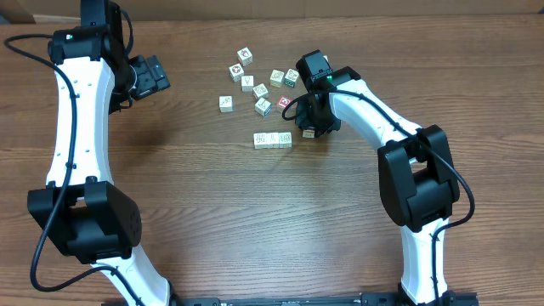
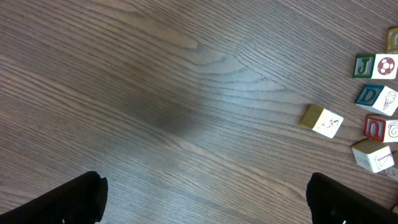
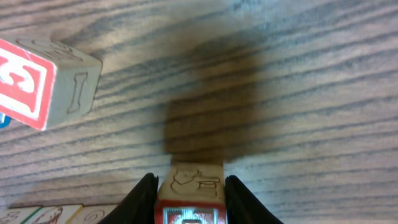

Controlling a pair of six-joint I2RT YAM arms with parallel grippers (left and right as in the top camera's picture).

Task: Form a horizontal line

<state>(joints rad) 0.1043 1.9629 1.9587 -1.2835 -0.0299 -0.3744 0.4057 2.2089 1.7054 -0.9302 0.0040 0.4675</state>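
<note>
A row of three pale cubes (image 1: 272, 139) lies left to right on the wooden table, and its end shows at the bottom left of the right wrist view (image 3: 59, 214). Just right of that row, my right gripper (image 1: 308, 127) is opening around a cube with a red face and a cream drawn face (image 3: 191, 190). Its black fingers (image 3: 140, 202) are on both sides of the cube, low over the table. My left gripper (image 1: 154, 76) hangs open far to the left with nothing in it; in its own view (image 2: 205, 202) only bare wood lies between the fingers.
Several loose cubes (image 1: 255, 81) are scattered behind the row, among them a red-faced one (image 1: 285, 103) (image 3: 43, 81) close to my right gripper. The same loose cubes line the right edge of the left wrist view (image 2: 373, 99).
</note>
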